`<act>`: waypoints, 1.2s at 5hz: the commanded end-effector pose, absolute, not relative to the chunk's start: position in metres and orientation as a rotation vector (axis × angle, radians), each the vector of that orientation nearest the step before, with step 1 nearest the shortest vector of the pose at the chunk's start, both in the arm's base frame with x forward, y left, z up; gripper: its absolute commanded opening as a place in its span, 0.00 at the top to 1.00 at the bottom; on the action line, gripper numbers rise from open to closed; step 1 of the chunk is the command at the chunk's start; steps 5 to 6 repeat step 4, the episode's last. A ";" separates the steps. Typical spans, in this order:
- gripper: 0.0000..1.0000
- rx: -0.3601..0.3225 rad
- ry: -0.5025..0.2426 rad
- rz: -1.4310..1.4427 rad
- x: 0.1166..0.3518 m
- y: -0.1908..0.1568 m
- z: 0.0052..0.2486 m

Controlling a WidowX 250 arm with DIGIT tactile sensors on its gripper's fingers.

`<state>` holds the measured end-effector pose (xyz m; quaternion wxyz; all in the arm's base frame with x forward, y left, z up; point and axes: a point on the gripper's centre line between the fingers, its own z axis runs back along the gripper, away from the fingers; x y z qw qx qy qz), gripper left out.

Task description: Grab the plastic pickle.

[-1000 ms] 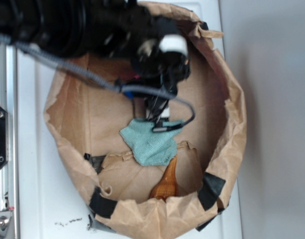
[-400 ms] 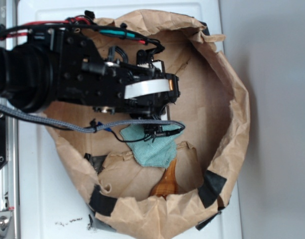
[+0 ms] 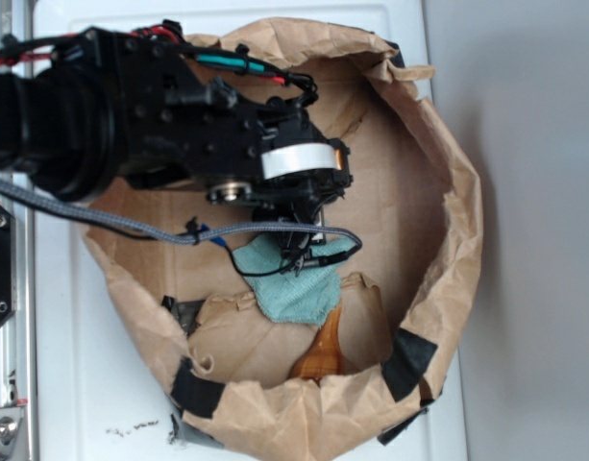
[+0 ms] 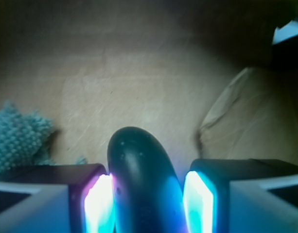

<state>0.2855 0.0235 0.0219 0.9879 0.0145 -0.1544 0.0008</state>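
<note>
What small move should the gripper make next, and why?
Probably close the fingers. In the wrist view the plastic pickle lies between both lit pads, with a slight gap on the right side, so the gripper does not look clamped yet.

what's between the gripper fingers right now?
In the wrist view, the plastic pickle sits between the lit fingers of the gripper, rounded end poking forward over the brown paper. Its rear end is hidden. Contact looks close on both sides, but unclear.
</note>
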 end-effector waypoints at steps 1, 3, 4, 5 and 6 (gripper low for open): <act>1.00 -0.155 -0.273 0.068 0.288 0.041 0.113; 1.00 -0.264 -0.175 0.055 0.270 0.040 0.193; 1.00 -0.285 -0.185 0.019 0.261 0.037 0.207; 1.00 -0.285 -0.185 0.019 0.261 0.037 0.207; 1.00 -0.285 -0.185 0.019 0.261 0.037 0.207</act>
